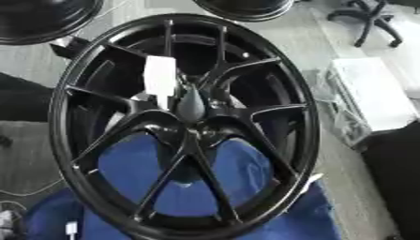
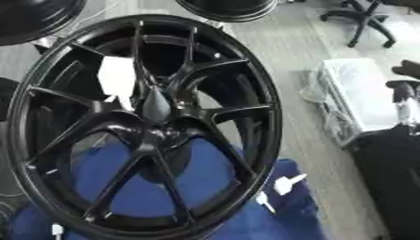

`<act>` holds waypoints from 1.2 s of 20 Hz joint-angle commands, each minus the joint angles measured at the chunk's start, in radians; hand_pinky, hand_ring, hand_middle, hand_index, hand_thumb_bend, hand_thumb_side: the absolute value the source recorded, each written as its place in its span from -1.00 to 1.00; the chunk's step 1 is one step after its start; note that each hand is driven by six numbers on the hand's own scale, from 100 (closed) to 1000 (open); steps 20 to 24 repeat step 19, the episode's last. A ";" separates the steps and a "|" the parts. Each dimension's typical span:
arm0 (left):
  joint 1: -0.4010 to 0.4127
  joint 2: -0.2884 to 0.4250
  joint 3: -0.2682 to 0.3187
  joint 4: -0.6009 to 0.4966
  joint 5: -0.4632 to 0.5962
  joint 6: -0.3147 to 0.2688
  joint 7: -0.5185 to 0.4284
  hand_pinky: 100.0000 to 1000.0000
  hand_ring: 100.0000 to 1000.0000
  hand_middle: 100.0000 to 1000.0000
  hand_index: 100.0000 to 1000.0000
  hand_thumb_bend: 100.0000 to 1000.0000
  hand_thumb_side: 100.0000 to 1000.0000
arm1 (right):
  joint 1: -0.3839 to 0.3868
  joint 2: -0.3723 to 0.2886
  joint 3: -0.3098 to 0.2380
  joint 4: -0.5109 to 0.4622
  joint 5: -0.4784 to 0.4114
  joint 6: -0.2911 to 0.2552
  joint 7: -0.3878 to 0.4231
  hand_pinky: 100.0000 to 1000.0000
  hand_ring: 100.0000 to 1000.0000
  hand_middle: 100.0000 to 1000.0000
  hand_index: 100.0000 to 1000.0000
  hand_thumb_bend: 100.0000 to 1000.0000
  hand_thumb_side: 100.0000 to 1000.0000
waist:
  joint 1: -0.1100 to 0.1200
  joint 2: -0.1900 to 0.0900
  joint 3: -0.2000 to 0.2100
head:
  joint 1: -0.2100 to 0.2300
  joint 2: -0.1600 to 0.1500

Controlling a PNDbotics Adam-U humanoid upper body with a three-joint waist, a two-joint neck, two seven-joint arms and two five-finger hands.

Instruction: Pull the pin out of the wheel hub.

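Workshop floor, black alloy wheels (image 1: 184, 126) standing about, blue cloth (image 1: 205, 178), office chair (image 1: 369, 18), grey flooring

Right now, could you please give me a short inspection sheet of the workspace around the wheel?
Surface: blue cloth under the wheel, grey floor around it.
Job's things: black wheel standing tilted; grey pin sticking out of the hub, not yet pulled; white tag beside the pin.
Clutter: two more black wheels, one at top left and one at top centre; white box on the right; small white pieces on the cloth.
Hands: a dark robot hand at the right edge of the right eye view.
Cables: thin white cable on the floor at lower left.
Surroundings: office chair at top right.
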 commanded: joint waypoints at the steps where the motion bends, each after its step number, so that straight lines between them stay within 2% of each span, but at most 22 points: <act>1: -0.008 0.013 0.002 -0.022 0.002 -0.002 -0.002 0.72 0.28 0.44 0.61 -0.76 0.51 | -0.014 -0.014 0.010 -0.022 -0.088 -0.011 -0.005 0.73 0.41 0.47 0.70 -1.00 0.25 | 0.004 -0.019 0.002 | -0.008 -0.008; 4: -0.008 0.011 0.002 -0.023 0.002 -0.002 -0.003 0.72 0.28 0.44 0.61 -0.76 0.51 | -0.026 -0.008 0.012 -0.022 -0.100 0.014 0.001 0.73 0.41 0.47 0.70 -1.00 0.04 | 0.005 -0.016 0.004 | -0.014 -0.010; 7: -0.008 0.010 0.003 -0.023 0.002 -0.002 -0.002 0.72 0.28 0.44 0.61 -0.76 0.51 | -0.030 -0.002 0.019 -0.022 -0.089 0.031 0.004 0.72 0.39 0.45 0.68 -1.00 0.12 | 0.003 -0.014 0.004 | -0.015 -0.011; 8: -0.008 0.009 0.002 -0.023 0.002 -0.002 -0.002 0.72 0.28 0.44 0.60 -0.76 0.51 | -0.034 -0.001 0.026 -0.022 -0.093 0.030 0.006 0.72 0.37 0.43 0.66 -1.00 0.21 | 0.002 -0.014 0.004 | -0.014 -0.011; 14: -0.020 0.006 -0.015 -0.021 0.009 0.003 -0.017 0.72 0.28 0.44 0.61 -0.76 0.51 | -0.097 0.027 0.080 -0.022 -0.159 0.072 0.055 0.75 0.39 0.44 0.68 -1.00 0.38 | 0.010 -0.016 0.008 | -0.016 -0.020; 18: -0.034 0.006 -0.025 -0.021 0.011 0.003 -0.030 0.72 0.28 0.44 0.61 -0.76 0.50 | -0.136 0.051 0.106 -0.022 -0.175 0.126 0.097 0.73 0.33 0.37 0.62 -1.00 0.36 | 0.018 -0.014 0.013 | -0.014 -0.024; 24: -0.036 0.006 -0.027 -0.021 0.010 0.004 -0.032 0.72 0.28 0.44 0.61 -0.76 0.50 | -0.144 0.056 0.111 -0.022 -0.177 0.131 0.098 0.72 0.32 0.37 0.61 -1.00 0.35 | 0.019 -0.013 0.015 | -0.013 -0.025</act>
